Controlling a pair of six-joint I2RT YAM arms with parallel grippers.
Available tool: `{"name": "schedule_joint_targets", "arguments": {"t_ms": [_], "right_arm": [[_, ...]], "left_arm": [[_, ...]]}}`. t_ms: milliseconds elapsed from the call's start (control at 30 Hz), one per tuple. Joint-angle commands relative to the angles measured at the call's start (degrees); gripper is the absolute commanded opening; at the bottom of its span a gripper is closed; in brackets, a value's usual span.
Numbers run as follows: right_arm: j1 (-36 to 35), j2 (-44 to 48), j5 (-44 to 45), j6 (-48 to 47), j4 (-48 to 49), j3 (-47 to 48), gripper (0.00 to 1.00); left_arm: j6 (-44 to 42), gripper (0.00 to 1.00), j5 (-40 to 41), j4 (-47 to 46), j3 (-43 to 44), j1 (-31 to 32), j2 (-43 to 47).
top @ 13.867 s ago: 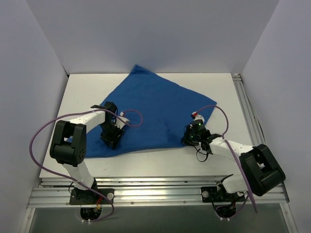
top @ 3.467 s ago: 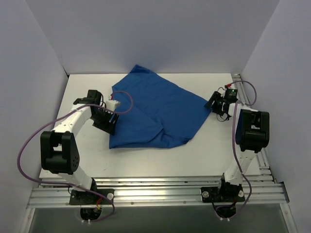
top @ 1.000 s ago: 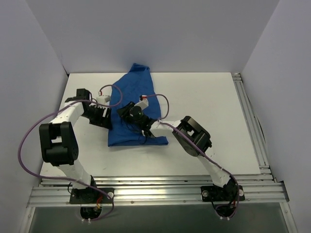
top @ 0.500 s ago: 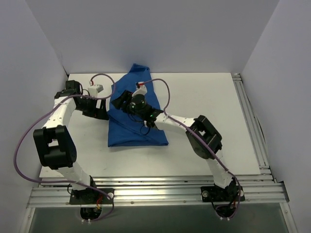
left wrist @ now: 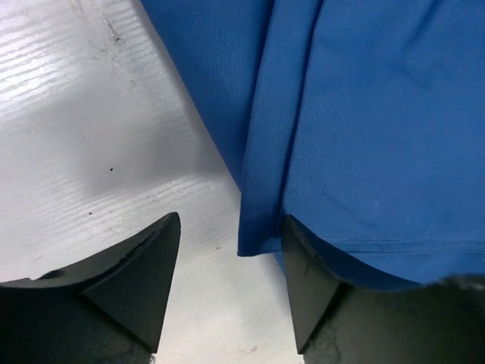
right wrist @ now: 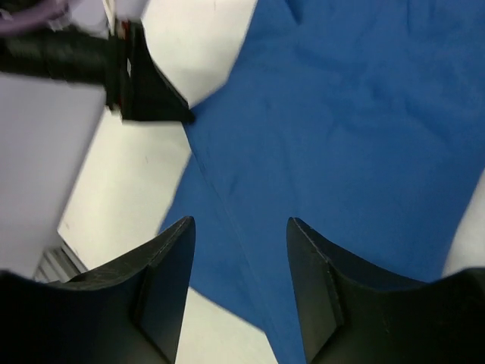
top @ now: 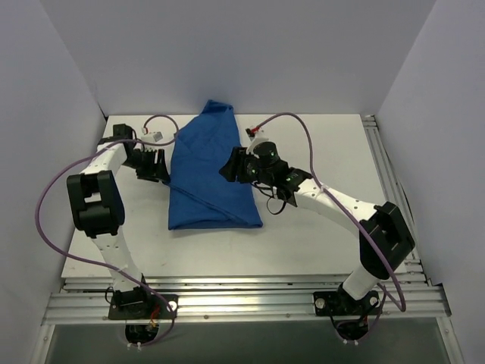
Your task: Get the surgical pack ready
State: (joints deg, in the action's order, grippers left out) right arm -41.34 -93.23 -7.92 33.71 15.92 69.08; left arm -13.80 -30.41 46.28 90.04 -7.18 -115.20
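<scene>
Blue drape [top: 212, 174] lies folded in a long strip, left of centre on the table [top: 326, 235]. My left gripper [top: 155, 165] gapes at its left edge. My right gripper [top: 231, 168] is spread over its right side, empty. It looks soft, light and floppy, so I'd pinch a hem.

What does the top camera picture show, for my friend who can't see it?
A royal-blue cloth drape, folded into a long narrow shape, lies on a white table. The left arm reaches toward its left edge and the right arm toward its right edge, both with open jaws.
</scene>
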Motion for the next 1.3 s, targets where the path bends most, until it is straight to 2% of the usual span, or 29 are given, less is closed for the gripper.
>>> {"name": "schedule_joint_targets", "arguments": {"t_ms": [0,200,300,333,400,633,767,967,1067,1100,1133,1233,1267], "right_arm": [[-0.3,1.9,-6.3,-2.9,-5.1,-6.7,0.46],[-0.3,4.6,-7.6,-1.4,-4.0,-14.1,0.38],[-0.3,6.4,-9.6,-1.5,-2.7,-16.5,0.33],[-0.4,6.6,-10.4,-1.8,-2.5,-17.0,0.31],[-0.8,6.6,-11.0,-1.9,-2.4,-17.8,0.24],[-1.8,5.0,-13.0,0.9,3.3,-21.9,0.09],[-2.1,4.1,-13.8,2.2,6.5,-24.2,0.04],[-1.9,1.3,-15.0,3.1,8.9,-25.4,0.04],[-1.0,3.8,-16.2,1.4,4.9,-20.0,0.13],[-0.8,4.5,-16.3,0.3,3.3,-17.9,0.15],[-0.1,5.8,-16.0,-2.1,-0.2,-13.6,0.21],[3.6,6.0,-15.9,-5.1,-2.8,-8.1,0.29],[5.1,5.3,-17.9,-5.9,-2.7,-5.4,0.30]], "left_arm": [[0.7,0.62,-2.5,-1.0,2.1,0.2,0.2],[-0.2,0.49,-3.9,0.2,2.3,0.9,-0.7],[-1.1,0.32,-3.8,0.8,2.2,1.1,-1.3],[-1.7,0.19,-3.8,1.1,2.2,1.1,-1.5],[-1.8,0.03,-3.3,1.2,1.7,1.1,-2.0],[0.4,0.02,3.7,-2.2,2.8,1.1,-2.8],[0.3,0.02,5.5,-2.7,3.3,1.1,-3.7],[0.0,0.02,5.7,-3.1,1.5,1.2,-4.3],[-0.8,0.04,5.5,-1.8,1.9,1.1,-3.5],[-1.2,0.07,5.4,-1.1,2.9,1.1,-2.8],[-1.4,0.18,5.3,-0.1,3.3,1.0,-2.2],[-1.9,0.36,5.6,0.8,5.8,0.1,0.1],[-1.9,0.38,6.2,1.2,6.8,-0.2,1.0]]}}
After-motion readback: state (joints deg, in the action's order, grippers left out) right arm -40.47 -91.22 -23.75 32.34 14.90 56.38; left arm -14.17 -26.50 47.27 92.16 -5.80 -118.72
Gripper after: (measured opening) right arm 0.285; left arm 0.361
